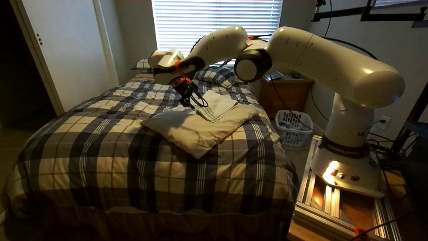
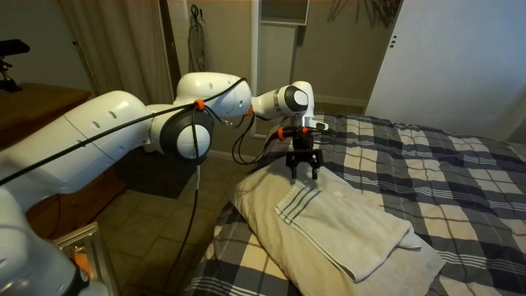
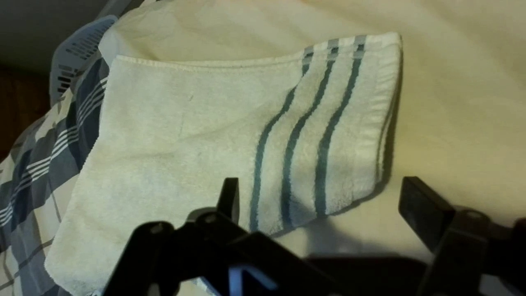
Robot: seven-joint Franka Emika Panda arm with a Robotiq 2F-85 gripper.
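A white towel (image 3: 176, 156) with three dark green stripes near its right end lies folded on a cream pillow (image 3: 460, 111). In both exterior views the towel (image 2: 345, 234) rests flat on the pillow (image 1: 197, 137), which lies on the bed. Above the towel's striped end, my gripper (image 3: 322, 183) points down with its jaws wide apart and nothing between them. Its black fingers (image 3: 423, 209) appear over the towel's corner and the bare pillow, and a shadow falls between them. In an exterior view the gripper (image 2: 304, 176) hangs just off the striped edge, apparently without touching it.
A plaid cover (image 1: 110, 147) spreads over the bed. Beside the bed stand a white laundry basket (image 1: 294, 129) and a wooden nightstand (image 1: 284, 95). Plaid pillows (image 1: 215, 76) lie at the bed's head. Loose black cables (image 2: 242, 152) loop near the wrist.
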